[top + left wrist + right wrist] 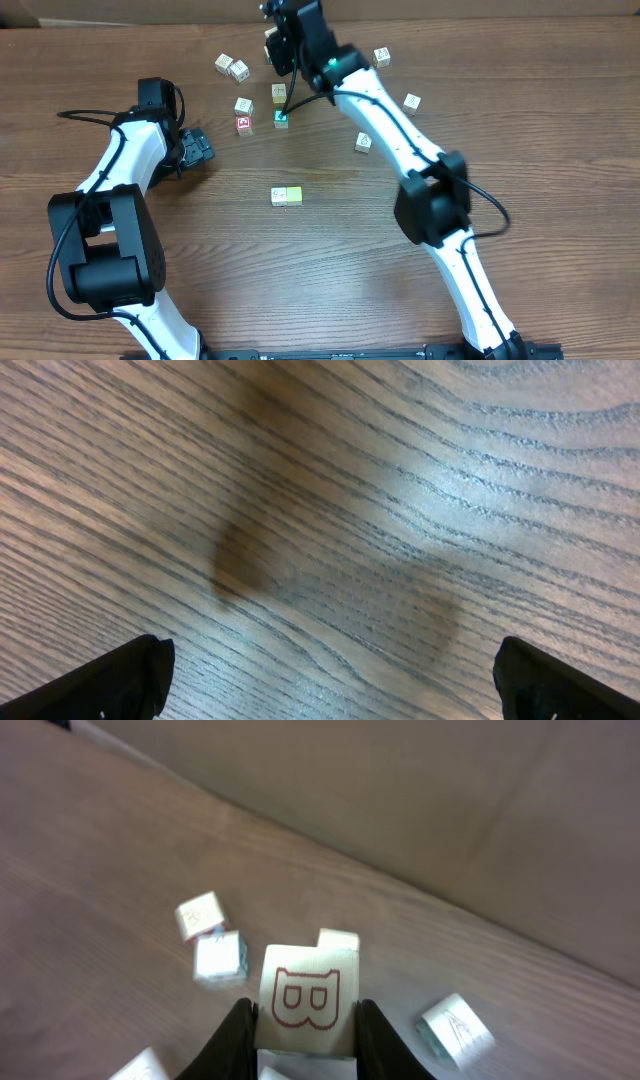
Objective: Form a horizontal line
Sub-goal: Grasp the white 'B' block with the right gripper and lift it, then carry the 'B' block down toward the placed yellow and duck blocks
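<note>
Right end effector (305, 1022): closed on a small cube, the B cube (300, 988). It is pinched on its left and right sides between the two dark fingers (238, 1042).
- B cube: cream face with a red outlined letter B, turned on its side and facing the wrist camera, leaning slightly. It is held well clear of the wood.
- Position: far side of the worktop (330, 260), close to the cardboard wall (420, 810) along the back edge. Little room behind it.

Lettered cubes just nearer than the B cube:
- white cube (244, 104), with the red-faced cube (243, 124) just in front of it
- pale yellow cube (279, 92), with the blue cube (281, 118) just in front of it; its letter is too small to read

Together they make a loose two-by-two block of two short front-to-back columns, not a side-to-side row. A cube has no long axis of its own.

Stray cubes: two (231, 67) to the far left and three (411, 102) scattered to the right.

A white-and-green pair (286, 195) sits touching, side by side, mid-worktop. Around that pair and nearer is broad bare wood.

Left end effector (197, 148): jaws spread wide over bare wood with nothing between them. It is left of the red-faced cube and apart from it.
</note>
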